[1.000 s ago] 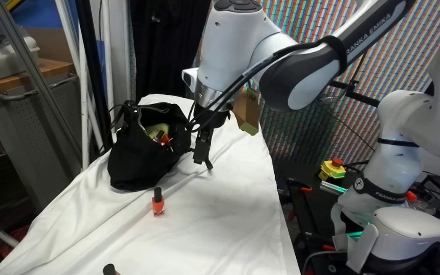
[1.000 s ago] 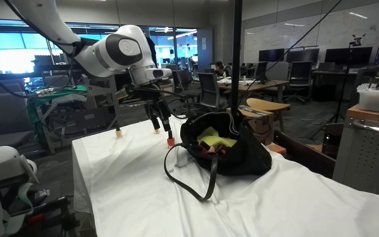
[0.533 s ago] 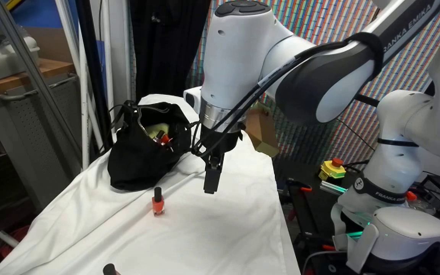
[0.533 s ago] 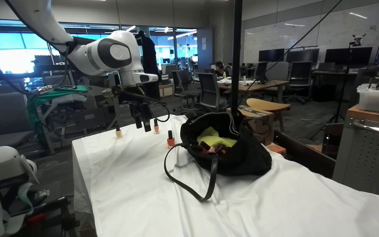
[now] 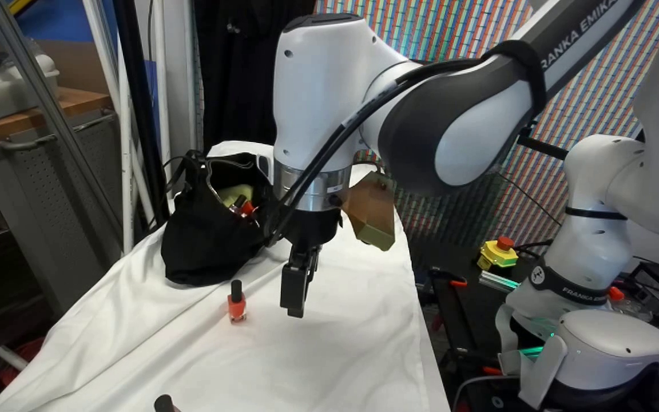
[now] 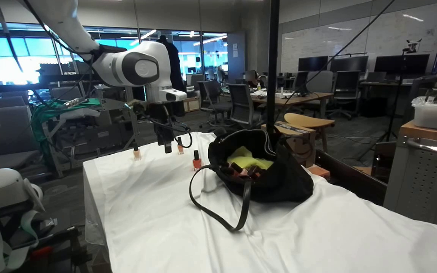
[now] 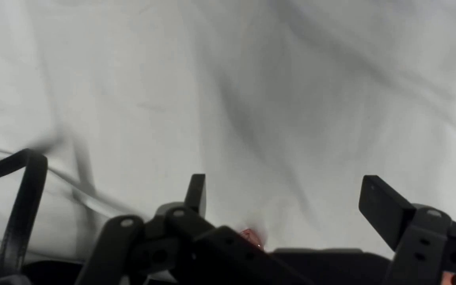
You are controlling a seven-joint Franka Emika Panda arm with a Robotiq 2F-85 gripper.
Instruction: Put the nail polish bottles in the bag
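your blocky black fingers (image 7: pixel 385 211) stand spread, empty. several dark-capped polish bottles (image 6: pixel 244 172) lie in the slouchy black fabric bag (image 6: pixel 286 185); left of it in an exterior view, three upright glass bottles (image 6: pixel 197 164), red, orange, peach, await you.

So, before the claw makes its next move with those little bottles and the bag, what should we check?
1. Is the claw open and empty? Ok: its jaws stand apart, nothing held.
2. Is it lined up on a bottle? Not ok: mostly white cloth shows between the jaws.
3. Are the loose bottles upright? Ok: the peach bottle, orange bottle and red bottle all stand.
4. Is the bag open? Ok: its mouth gapes, showing yellow-green fabric.
5. Is the number of bottles inside known? Cannot tell: they overlap.
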